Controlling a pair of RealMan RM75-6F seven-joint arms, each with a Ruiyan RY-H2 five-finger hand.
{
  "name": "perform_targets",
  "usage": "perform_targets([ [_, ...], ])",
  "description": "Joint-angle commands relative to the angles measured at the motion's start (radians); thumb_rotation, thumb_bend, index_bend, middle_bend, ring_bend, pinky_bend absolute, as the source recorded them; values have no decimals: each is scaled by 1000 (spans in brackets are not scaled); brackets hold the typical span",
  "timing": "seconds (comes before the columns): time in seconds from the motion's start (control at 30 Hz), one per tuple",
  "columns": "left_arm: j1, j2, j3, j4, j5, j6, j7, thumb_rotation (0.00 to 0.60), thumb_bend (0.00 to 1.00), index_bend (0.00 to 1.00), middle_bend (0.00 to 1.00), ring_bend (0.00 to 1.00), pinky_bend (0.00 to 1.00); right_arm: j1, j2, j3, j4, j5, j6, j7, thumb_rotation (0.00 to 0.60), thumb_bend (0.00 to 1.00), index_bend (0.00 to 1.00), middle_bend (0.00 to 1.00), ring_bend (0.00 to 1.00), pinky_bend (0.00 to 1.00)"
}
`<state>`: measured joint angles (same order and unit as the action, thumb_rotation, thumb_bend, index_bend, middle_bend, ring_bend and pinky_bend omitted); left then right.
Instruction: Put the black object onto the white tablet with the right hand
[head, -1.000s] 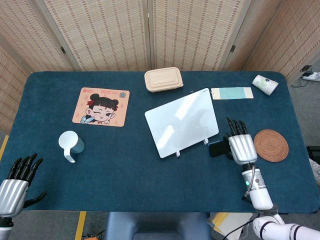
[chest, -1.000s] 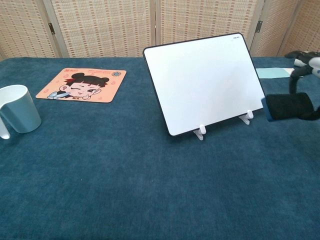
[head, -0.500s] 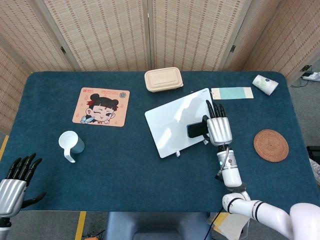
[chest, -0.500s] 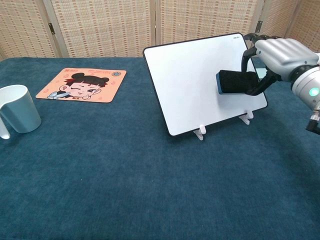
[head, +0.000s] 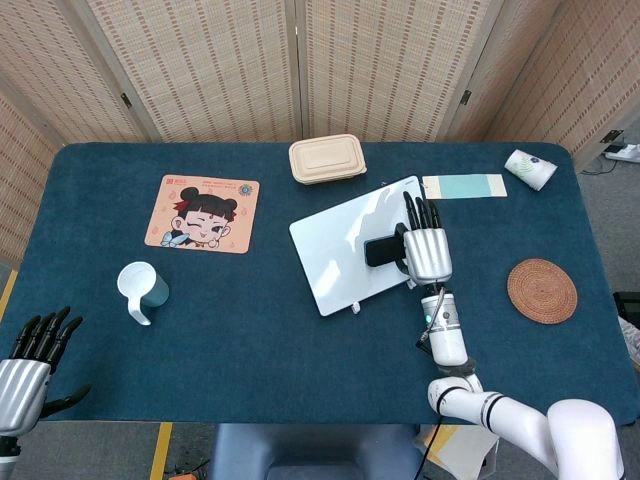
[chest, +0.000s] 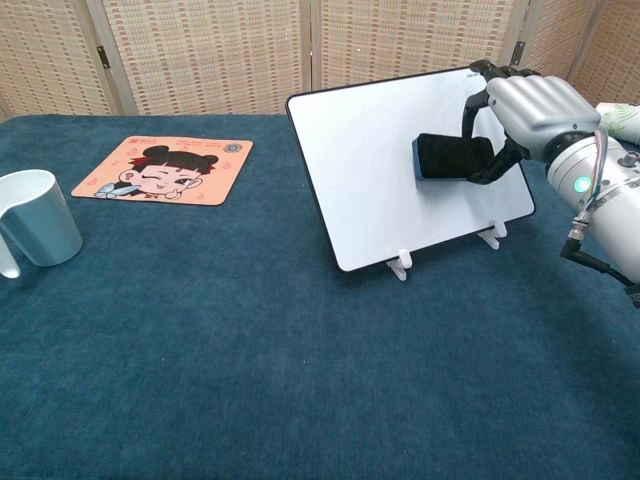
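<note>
Dark blue felt-like table cover (head: 300, 350); woven cane screens (head: 200, 60) behind. Tilted glossy white tablet (head: 340, 255) on small white feet. Right hand (head: 426, 250) gripping soft black object (chest: 452, 158) with blue edge, held against tablet face. Left hand (head: 30, 360) at near corner, fingers spread, holding nothing. Cartoon-face mouse pad (head: 203, 213), writing too small to read. Pale mug (head: 142, 288), beige lidded box (head: 327, 159), round woven coaster (head: 542, 291).
</note>
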<state>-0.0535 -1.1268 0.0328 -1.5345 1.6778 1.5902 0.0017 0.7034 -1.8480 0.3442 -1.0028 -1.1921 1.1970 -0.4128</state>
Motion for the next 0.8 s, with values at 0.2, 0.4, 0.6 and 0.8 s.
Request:
perform_targets([
  [0.2,4,-2,2,-5,2,4,12,600,180,102,40,37,0,7,4,8,-3,25,-20,-10,600,187,290,0,0,64],
  [0.4,9,3,-2,-3,1,18,3,600,180,104,40,38,0,-26,73,-38,-89,-10,-15,-3,600,187,213,0,0,61],
  [0.6,7,4,-3,-2,-3,11,-1,600,179,105,40,38,0,-109,204,-102,-268,-73,53,15,600,188,177,0,0,60],
  [0.8,8,-12,-4,-8,2,12,46,600,180,105,40,38,0,-296,527,-279,-657,-180,150,53,600,187,122,0,0,49],
])
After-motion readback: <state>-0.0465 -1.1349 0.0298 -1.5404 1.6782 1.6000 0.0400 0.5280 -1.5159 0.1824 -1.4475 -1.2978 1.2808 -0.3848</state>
